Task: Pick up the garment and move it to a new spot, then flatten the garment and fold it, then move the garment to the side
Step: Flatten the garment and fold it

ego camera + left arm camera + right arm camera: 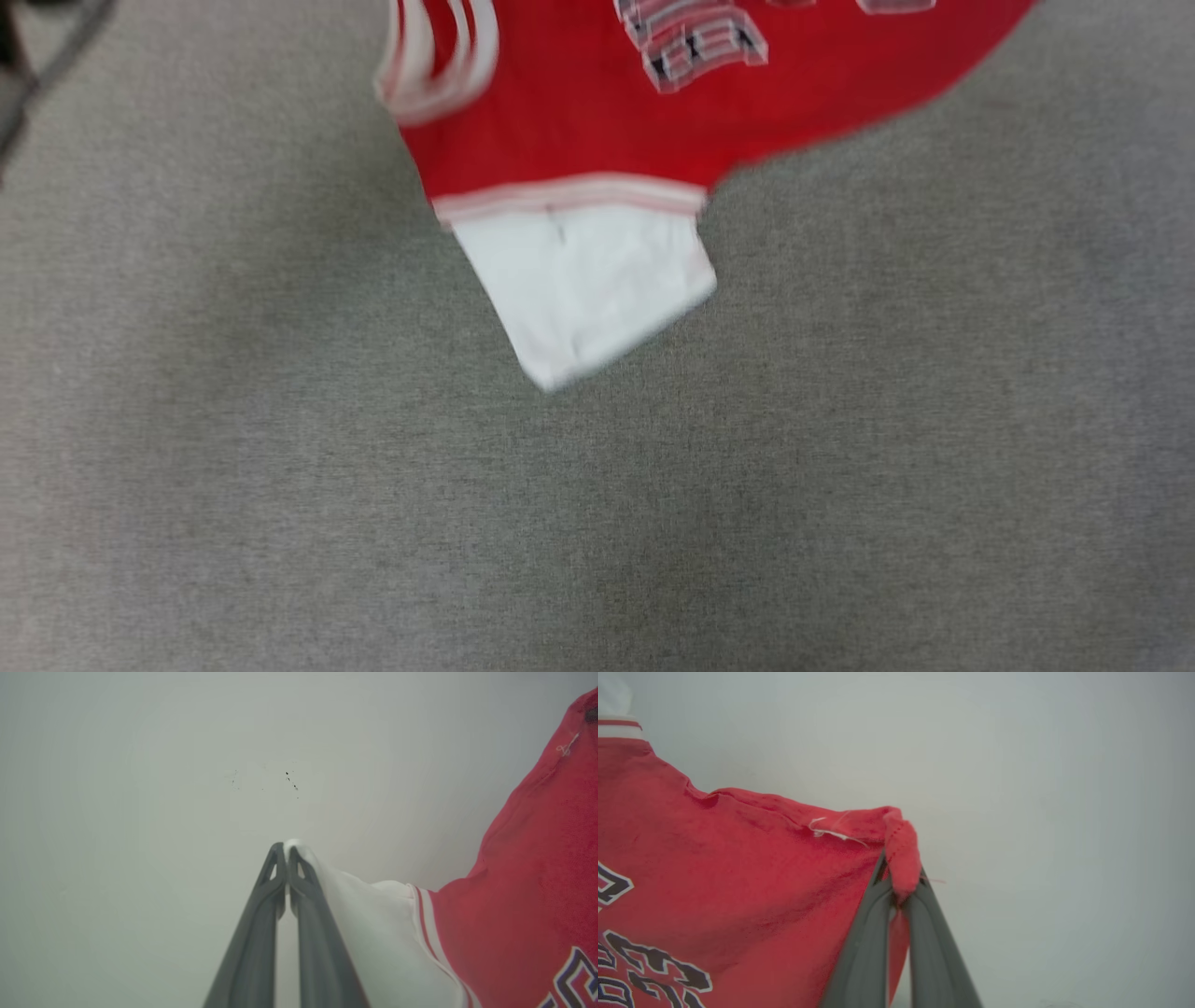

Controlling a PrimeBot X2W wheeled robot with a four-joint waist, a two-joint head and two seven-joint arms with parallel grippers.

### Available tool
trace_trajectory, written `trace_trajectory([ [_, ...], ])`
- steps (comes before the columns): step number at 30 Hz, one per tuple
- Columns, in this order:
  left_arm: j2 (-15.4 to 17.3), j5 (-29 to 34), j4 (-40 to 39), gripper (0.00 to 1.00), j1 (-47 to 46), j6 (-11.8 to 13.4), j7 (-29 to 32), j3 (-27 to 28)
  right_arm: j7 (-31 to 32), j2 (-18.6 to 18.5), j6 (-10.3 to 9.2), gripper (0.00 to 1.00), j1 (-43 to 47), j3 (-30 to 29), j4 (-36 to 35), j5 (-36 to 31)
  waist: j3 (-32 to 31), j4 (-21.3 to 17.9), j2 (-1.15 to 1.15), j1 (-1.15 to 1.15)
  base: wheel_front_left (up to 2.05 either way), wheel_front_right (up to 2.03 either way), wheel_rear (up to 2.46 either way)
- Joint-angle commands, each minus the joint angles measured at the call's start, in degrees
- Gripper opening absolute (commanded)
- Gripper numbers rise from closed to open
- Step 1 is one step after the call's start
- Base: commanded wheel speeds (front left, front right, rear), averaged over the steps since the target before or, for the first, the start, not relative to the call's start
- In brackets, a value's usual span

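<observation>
Fingers [254, 933] tight around garment [528, 905] edges.

Print turned up on the red garment [579, 131] alone. In the head view the block lettering [695, 42] sat at the top edge, cut off by the frame and blurred, and not one letter could be made out. The left wrist view caught just a corner of that lettering [572, 982] at the lower right, black with a white edge, too little to name. The right wrist view had more lettering [654, 966] at the lower left, black and white-edged again, but cropped, so no word or number could be read.
</observation>
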Motion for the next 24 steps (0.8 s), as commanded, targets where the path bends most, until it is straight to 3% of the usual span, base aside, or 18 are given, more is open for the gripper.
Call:
trace_trajectory([
  [1, -0.3, 0.4, 1.2, 0.0, -2.2, -0.4, -0.1, 0.4, -0.5, 0.6, -0.04, 0.0, -2.7, 0.3, 0.7, -0.7, 2.7, -0.3, 0.0, -0.01, 0.0, 0.0, 0.0],
  [12, -5.9, 3.4, 16.4, 0.0, -23.0, -5.9, -3.3, 3.0, -5.8, 5.2, -0.04, 0.0, -26.8, 4.6, 14.5, -6.8, 7.6, 1.4, 0.0, -0.01, 0.0, 0.0, 0.0],
  [18, -8.3, 3.7, 23.5, 0.0, -28.2, -8.5, -5.1, 3.0, -9.0, 6.5, -0.04, 0.0, -33.0, 6.8, 22.3, -7.6, 9.2, 2.7, 0.0, -0.01, 0.0, 0.0, 0.0],
  [24, -10.1, 3.2, 29.0, 0.0, -27.7, -10.4, -6.7, 2.4, -11.9, 7.4, -0.04, 0.0, -34.2, 8.8, 29.0, -6.5, 11.2, 3.2, 0.0, -0.01, 0.0, 0.0, 0.0],
])
